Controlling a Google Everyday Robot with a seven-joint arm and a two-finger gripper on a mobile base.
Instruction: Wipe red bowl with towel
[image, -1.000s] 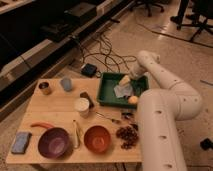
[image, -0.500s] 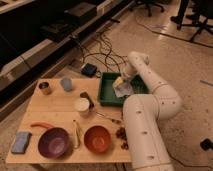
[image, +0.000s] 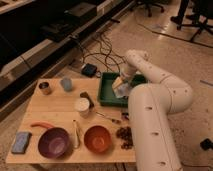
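The red bowl sits upright near the front edge of the wooden table, right of the purple bowl. The towel, a small pale grey-blue lump, lies in the green tray. My gripper hangs low over the green tray at the table's back right, far from the bowl but right over the towel. It stands open, and I see nothing held in it. The towel lies in the tray just under it. The white arm arches over the table's right side.
A blue sponge block lies front left, with a metal can back left and a white cup mid-table. A red pepper-like thing, a yellowish stick and dark grapes lie near the bowls. Cables and a black box lie on the floor behind.
The arm has shifted a little over the table's right side, and the gripper has stayed low over the green tray. The objects on the table have not moved.
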